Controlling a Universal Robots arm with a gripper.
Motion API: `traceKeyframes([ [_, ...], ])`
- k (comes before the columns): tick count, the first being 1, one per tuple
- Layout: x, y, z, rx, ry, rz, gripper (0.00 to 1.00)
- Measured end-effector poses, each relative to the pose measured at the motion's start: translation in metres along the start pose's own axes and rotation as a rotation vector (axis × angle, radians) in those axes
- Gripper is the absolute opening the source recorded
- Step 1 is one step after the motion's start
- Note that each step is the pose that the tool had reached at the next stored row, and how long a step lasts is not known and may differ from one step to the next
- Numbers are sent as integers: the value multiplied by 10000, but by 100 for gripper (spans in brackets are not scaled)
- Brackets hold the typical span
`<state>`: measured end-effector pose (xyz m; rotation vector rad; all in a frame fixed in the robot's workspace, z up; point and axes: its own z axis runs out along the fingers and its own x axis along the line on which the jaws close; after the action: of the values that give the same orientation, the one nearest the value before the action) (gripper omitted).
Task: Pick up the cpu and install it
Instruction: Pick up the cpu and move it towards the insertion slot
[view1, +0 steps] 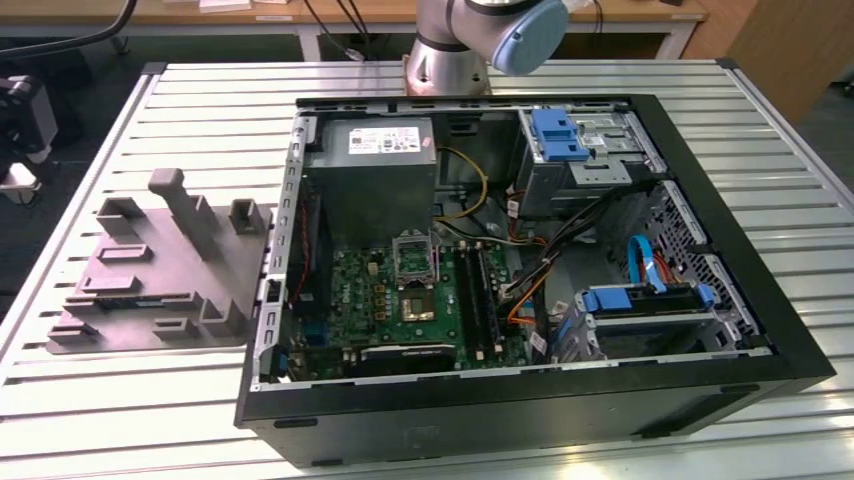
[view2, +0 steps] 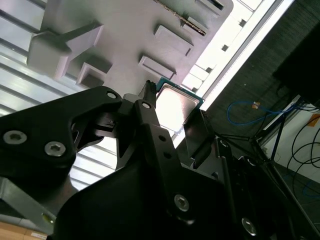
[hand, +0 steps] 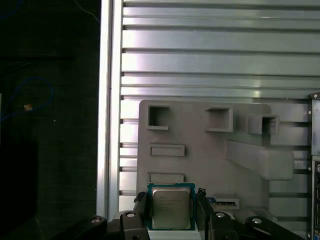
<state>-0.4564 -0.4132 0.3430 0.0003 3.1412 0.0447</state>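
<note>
Saw the end effector (hand: 172, 211) closed on the cpu (hand: 171, 205), with black fingers (hand: 141, 209) pressed to two sides of it in the first wrist view. Held the cpu flat, shiny top showing, up in the air over the grey tray (hand: 200, 145). Found the tray lying on the slatted desk (hand: 200, 50), just beside the open computer case (view1: 747, 330) with the green board (view1: 360, 290) inside.
</note>
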Motion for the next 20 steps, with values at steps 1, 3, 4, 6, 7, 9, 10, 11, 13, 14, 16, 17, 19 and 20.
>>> traceKeyframes([
  [1,0,0,-4,0,0,0,47],
  [3,0,0,-12,1,1,0,47],
  [4,0,0,-16,1,1,0,47],
  [6,0,1,-24,1,1,0,47],
  [7,0,1,-28,1,1,0,47],
  [9,0,1,-35,0,1,0,47],
  [10,0,1,-39,1,1,0,47],
  [11,0,1,-43,1,1,0,47],
  [13,0,1,-51,1,2,0,47],
  [14,0,1,-55,1,2,0,47],
  [16,0,2,-62,1,1,0,47],
  [17,0,2,-66,0,1,0,47],
  [19,0,2,-74,1,1,0,47],
  [20,0,2,-77,1,1,0,47],
])
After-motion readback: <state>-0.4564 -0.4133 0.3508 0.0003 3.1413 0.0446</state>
